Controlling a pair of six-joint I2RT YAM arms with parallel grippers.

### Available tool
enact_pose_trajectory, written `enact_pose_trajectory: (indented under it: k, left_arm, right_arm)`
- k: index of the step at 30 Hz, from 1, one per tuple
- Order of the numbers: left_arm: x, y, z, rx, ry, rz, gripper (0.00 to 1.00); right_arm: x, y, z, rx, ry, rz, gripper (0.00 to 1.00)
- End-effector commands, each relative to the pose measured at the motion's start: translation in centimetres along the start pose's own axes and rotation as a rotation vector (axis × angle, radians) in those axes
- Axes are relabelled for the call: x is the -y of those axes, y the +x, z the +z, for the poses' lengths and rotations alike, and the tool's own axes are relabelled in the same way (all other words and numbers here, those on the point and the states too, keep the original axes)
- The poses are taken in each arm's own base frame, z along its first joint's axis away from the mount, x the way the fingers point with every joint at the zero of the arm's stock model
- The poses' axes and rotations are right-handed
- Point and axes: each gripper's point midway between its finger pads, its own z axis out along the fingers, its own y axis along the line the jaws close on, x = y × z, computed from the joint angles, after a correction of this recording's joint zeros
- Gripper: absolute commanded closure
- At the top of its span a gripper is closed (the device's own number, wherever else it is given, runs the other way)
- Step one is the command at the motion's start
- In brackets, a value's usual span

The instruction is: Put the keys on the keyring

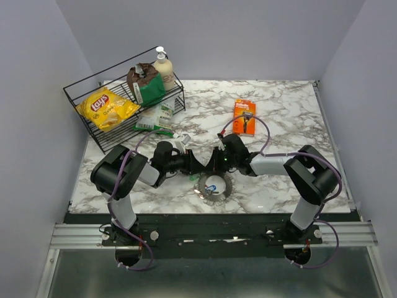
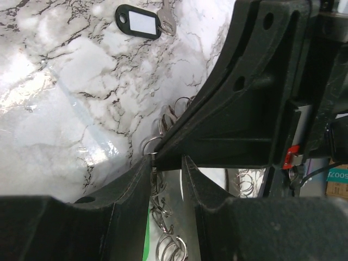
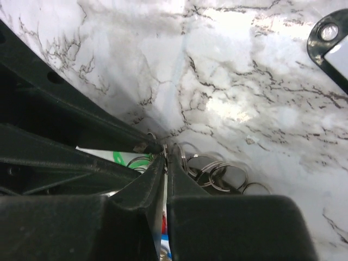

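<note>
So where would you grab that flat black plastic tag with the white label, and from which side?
I'd pinch the black plastic tag across its two long edges, near the middle, coming straight down from above. It lies flat on the white marble tabletop, so only those thin parallel edges give fingers opposing faces.

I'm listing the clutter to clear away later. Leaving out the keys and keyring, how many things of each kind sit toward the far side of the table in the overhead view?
Wire basket: 1
Yellow chip bag: 1
Brown bag: 1
Pump bottle: 1
Green-and-white packet: 1
Orange package: 1
Total: 6
</note>
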Motion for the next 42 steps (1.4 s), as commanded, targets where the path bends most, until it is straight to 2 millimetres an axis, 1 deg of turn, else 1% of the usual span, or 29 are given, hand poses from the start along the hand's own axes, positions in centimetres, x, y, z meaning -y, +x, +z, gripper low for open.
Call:
enact_pose_trajectory:
  k: [1, 4, 7, 9, 10, 11, 13, 14, 15, 16, 17, 18, 20, 21, 22, 23, 24, 26, 27, 29, 30, 32, 33, 35, 36, 38, 39, 40, 42]
  left_arm:
    - [0.8, 0.5, -0.2, -0.003, 0.046, 0.011, 0.63]
    - [0.8, 0.3, -0.5, 0.008, 0.041, 0.012, 0.63]
    - [0.7, -0.4, -1.0, 0.04, 0.024, 0.005, 0.63]
    - [0.9, -1.4, -1.4, 0.079, 0.013, 0.005, 0.62]
    - [1.0, -1.4, -1.6, 0.087, 0.006, 0.003, 0.62]
    - [1.4, -2.2, -1.9, 0.112, 0.005, 0.014, 0.61]
    - [1.1, -2.7, -2.4, 0.139, -0.038, 0.009, 0.59]
    - [1.8, -3.6, -2.8, 0.166, -0.039, 0.026, 0.56]
    - [1.6, -3.7, -3.0, 0.165, -0.063, 0.02, 0.54]
    - [1.6, -4.3, -3.2, 0.183, -0.082, 0.024, 0.53]
    - [2.4, -5.1, -3.6, 0.206, -0.078, 0.045, 0.52]
    - [2.1, -4.9, -3.8, 0.193, -0.104, 0.032, 0.52]
    - [3.2, -6.4, -4.4, 0.224, -0.108, 0.074, 0.5]
    - [3.0, -6.1, -4.6, 0.204, -0.13, 0.068, 0.5]
    - [3.5, -6.8, -4.8, 0.209, -0.129, 0.084, 0.49]
    - [4.2, -7.3, -5.1, 0.213, -0.123, 0.121, 0.49]
    - [3.9, -6.9, -5.3, 0.183, -0.146, 0.112, 0.49]
    - [5.4, -7.9, -5.8, 0.189, -0.124, 0.162, 0.49]
    - [5.4, -7.6, -6.1, 0.166, -0.139, 0.153, 0.49]
    - [7.1, -8.6, -6.9, 0.183, -0.118, 0.188, 0.5]
    - [7.1, -8.3, -7.3, 0.165, -0.133, 0.178, 0.49]
    - [8.9, -9.2, -8.2, 0.193, -0.109, 0.207, 0.49]
    - [9.3, -8.9, -8.6, 0.174, -0.106, 0.207, 0.49]
    - [10.7, -9.7, -9.5, 0.186, -0.099, 0.237, 0.49]
    - [10.6, -9.1, -9.8, 0.159, -0.112, 0.228, 0.49]
    - [11.3, -9.2, -10.4, 0.158, -0.111, 0.26, 0.49]
    - [11.3, -8.6, -10.6, 0.132, -0.109, 0.252, 0.49]
    - [12.0, -8.4, -10.8, 0.117, -0.084, 0.272, 0.49]
    - [12.5, -7.5, -11.2, 0.078, -0.056, 0.273, 0.49]
  right_arm:
    - [-0.2, -0.8, 0.9, 0.03, -0.011, -0.027, 0.94]
    - [-0.5, -0.9, 0.6, 0.039, -0.025, -0.051, 0.99]
    - [-0.9, -1.2, 0.0, 0.051, -0.038, -0.083, 1.0]
    - [-1.4, -1.6, -0.6, 0.063, -0.051, -0.106, 1.0]
    - [-1.4, -1.5, -0.8, 0.063, -0.049, -0.127, 1.0]
    - [-1.6, -1.7, -1.0, 0.066, -0.055, -0.14, 1.0]
    - [-2.2, -2.1, -1.7, 0.079, -0.072, -0.185, 1.0]
    - [-2.2, -2.1, -1.9, 0.077, -0.073, -0.196, 0.99]
    - [-2.6, -2.4, -2.1, 0.082, -0.084, -0.214, 1.0]
    - [-2.8, -2.4, -2.3, 0.078, -0.094, -0.24, 1.0]
    - [-3.2, -2.5, -2.5, 0.08, -0.108, -0.255, 1.0]
    - [-3.5, -2.6, -2.7, 0.082, -0.121, -0.274, 1.0]
    - [-4.3, -2.7, -3.1, 0.081, -0.159, -0.32, 1.0]
    - [-4.6, -2.7, -3.2, 0.08, -0.173, -0.338, 1.0]
    - [-4.7, -2.7, -3.3, 0.079, -0.183, -0.367, 1.0]
    - [-5.5, -2.8, -3.7, 0.078, -0.221, -0.391, 1.0]
    - [-5.9, -2.9, -3.9, 0.082, -0.237, -0.413, 1.0]
    - [-6.8, -2.8, -4.4, 0.08, -0.289, -0.467, 1.0]
    - [-7.3, -2.9, -4.8, 0.086, -0.311, -0.488, 1.0]
    - [-8.3, -2.6, -5.5, 0.079, -0.369, -0.551, 1.0]
    - [-8.7, -2.4, -5.8, 0.078, -0.395, -0.575, 1.0]
    - [-9.8, -2.3, -6.8, 0.085, -0.457, -0.642, 1.0]
    - [-10.1, -2.2, -7.2, 0.084, -0.481, -0.666, 1.0]
    - [-11.1, -1.8, -8.2, 0.083, -0.543, -0.728, 1.0]
    - [-11.4, -1.7, -8.5, 0.08, -0.566, -0.75, 1.0]
    - [-12.4, -1.0, -9.7, 0.064, -0.646, -0.801, 1.0]
    - [-12.8, -0.8, -10.1, 0.061, -0.672, -0.819, 0.99]
    - [-13.3, -0.9, -10.6, 0.065, -0.694, -0.846, 0.99]
    - [-13.9, -0.2, -11.6, 0.037, -0.744, -0.86, 1.0]
